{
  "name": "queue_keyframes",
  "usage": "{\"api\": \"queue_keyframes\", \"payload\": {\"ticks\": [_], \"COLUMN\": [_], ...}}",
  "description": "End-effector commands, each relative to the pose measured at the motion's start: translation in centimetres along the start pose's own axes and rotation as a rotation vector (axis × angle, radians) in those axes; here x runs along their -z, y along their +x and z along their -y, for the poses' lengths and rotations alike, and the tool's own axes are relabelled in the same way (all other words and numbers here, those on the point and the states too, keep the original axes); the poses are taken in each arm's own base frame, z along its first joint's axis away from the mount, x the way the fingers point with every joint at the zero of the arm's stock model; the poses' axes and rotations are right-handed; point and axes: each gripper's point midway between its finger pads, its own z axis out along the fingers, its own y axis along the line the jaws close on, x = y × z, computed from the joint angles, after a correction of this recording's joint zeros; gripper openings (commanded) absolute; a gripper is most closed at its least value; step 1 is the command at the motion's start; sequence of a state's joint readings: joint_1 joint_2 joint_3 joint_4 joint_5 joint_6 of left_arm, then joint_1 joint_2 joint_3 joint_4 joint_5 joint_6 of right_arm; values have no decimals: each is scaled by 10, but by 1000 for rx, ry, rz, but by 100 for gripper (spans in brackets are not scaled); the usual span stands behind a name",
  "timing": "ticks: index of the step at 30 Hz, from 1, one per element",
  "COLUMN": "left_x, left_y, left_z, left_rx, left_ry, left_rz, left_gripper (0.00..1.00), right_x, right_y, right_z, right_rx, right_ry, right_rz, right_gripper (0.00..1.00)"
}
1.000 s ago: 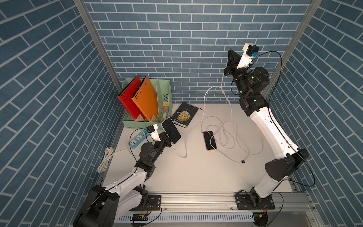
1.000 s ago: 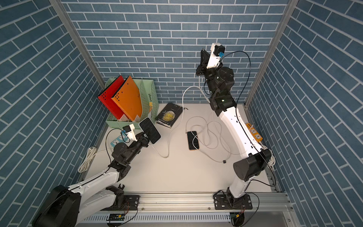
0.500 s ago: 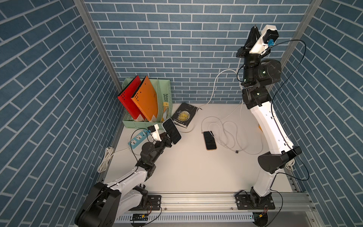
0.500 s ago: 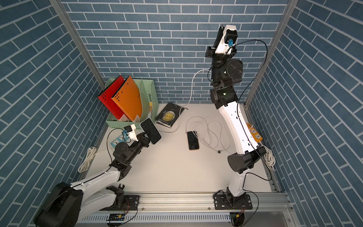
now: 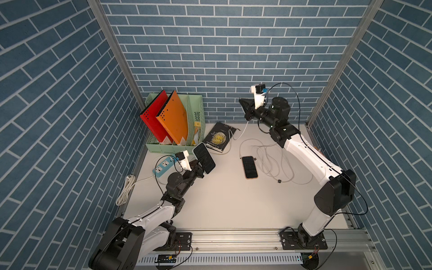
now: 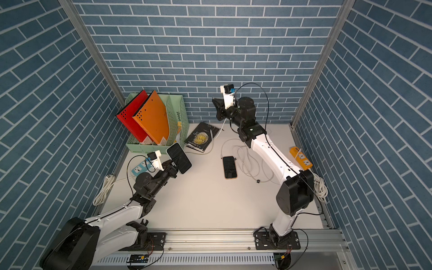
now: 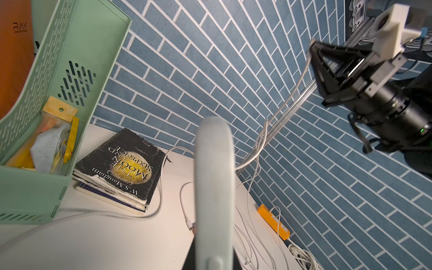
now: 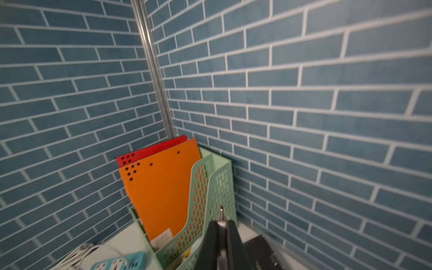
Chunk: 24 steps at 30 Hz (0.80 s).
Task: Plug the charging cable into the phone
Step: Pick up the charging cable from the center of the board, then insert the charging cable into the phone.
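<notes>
Clock set on the top views, 12 at the back wall.

Count:
- Phones: 2.
- Folders: 2, a red folder (image 5: pixel 152 119) and an orange folder (image 5: pixel 174 117), both in one green file organiser (image 5: pixel 198 109) at 11.
- Book (image 5: pixel 218 138): 1, at 12.
- Power strips: 2, a blue power strip (image 5: pixel 162 166) at 9 and an orange power strip (image 6: pixel 301 157) at 3.
- White cable strands: number unclear, as the loops overlap.

Left jaws: clenched on a long edge of the held phone (image 5: pixel 204 158). It is off the surface (image 5: pixel 222 198) at 10 and tilted, with its dark screen facing up.

Right jaws: clenched on the plug end of the white charging cable (image 5: pixel 244 131), raised at 1 near the back wall. The metal plug tip (image 8: pixel 221 210) sticks out past the tips. The cable hangs down to the surface.

The second phone (image 5: pixel 249 167) lies flat near the centre with nothing gripping it. Cable loops lie just beside it at its 3. Plug and held phone are well apart.
</notes>
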<state>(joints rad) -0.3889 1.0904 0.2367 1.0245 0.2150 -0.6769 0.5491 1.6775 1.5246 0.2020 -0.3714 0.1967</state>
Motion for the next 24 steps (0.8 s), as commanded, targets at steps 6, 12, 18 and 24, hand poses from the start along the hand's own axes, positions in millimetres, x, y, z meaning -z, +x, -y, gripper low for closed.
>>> {"api": "queue_keyframes", "payload": {"ticks": [6,12,18,24], "left_x": [3,6,-3,-4], "left_y": [-26,-25,-15,-13], "left_z": [37,61,69,66], "left_rx": [46,142,274,275], "left_ry": [227,421,552,541], "left_rz": [46,34,-27,-26], "left_gripper": [0,0,0,0], "right_x": [79,105,103,93], "right_y": [121,169,187,202], "right_z": [-87,-121,-144,-144], "right_rx": [-259,-353,-360,-380], "right_ry": [-454,-583,-658,-660], "right_rz": [-98,-168,-203,-232], "right_gripper": [0,0,0,0]}}
